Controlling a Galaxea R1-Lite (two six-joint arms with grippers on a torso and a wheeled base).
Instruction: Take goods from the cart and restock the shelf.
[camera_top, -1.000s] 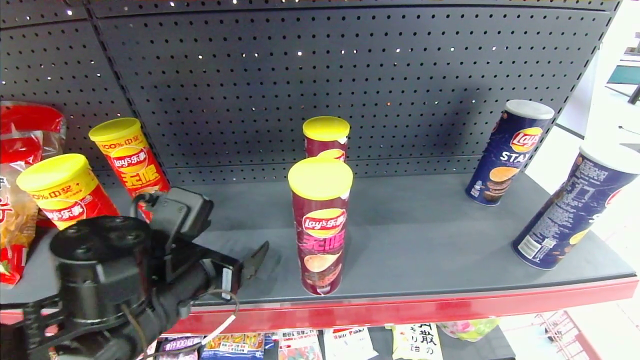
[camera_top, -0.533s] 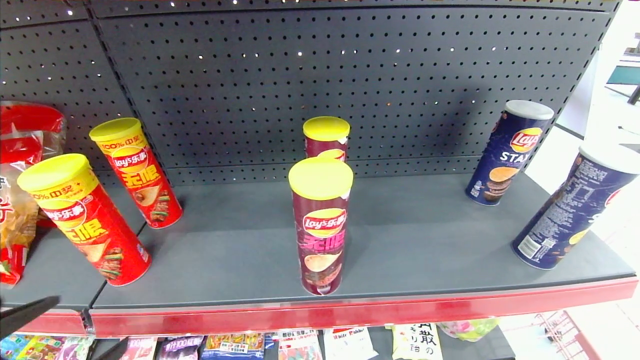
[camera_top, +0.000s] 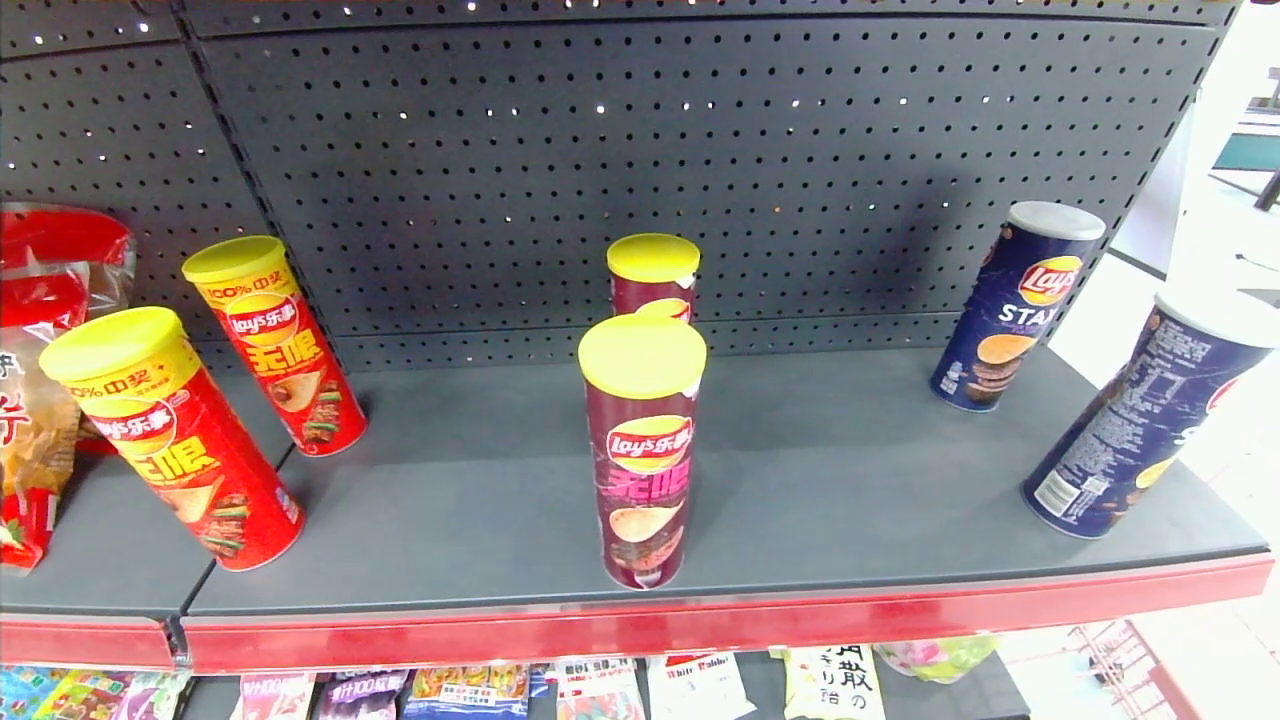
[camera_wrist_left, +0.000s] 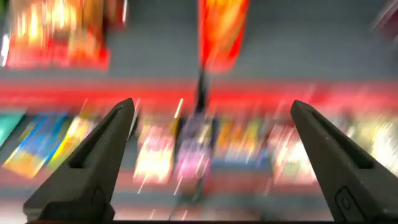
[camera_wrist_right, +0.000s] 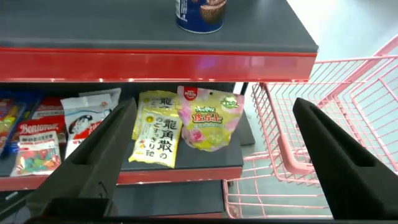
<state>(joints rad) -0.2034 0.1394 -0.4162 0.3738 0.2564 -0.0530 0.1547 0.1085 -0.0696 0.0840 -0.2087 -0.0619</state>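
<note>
Presently, on the shelf (camera_top: 800, 480): six upright crisp cans.
- Two red cans (camera_top: 170, 440) at the left end, one behind the other.
- Two maroon cans (camera_top: 643, 450) in the middle, the rear one near the back panel.
- Two blue cans (camera_top: 1015, 305) at the right end, the front one close to the edge.

Cart (camera_wrist_right: 373, 93): pink wire, seen just beside the shelf's right end and lower down. Its contents cannot be made out.

Left gripper (camera_wrist_left: 211, 104): fingers spread wide, nothing held. It is pointed at the shelf's red front edge and the packets below.

Right gripper (camera_wrist_right: 214, 102): fingers likewise spread and empty. It is held before the lower shelf of bagged snacks (camera_wrist_right: 155, 127), with the cart to one side.

Handling, as judged: such cans are likely light, with a stiff but crushable wall and a smooth, somewhat slippery skin. Being tall and narrow, they are easily toppled. A hold across the middle of the body, kept upright and with moderate squeeze, is advised. The lid is best avoided.

Change: a second ago the left arm stood before the front red can. It has since been drawn back and to the left, and that can is now uncovered. The cans have not been shifted.
</note>
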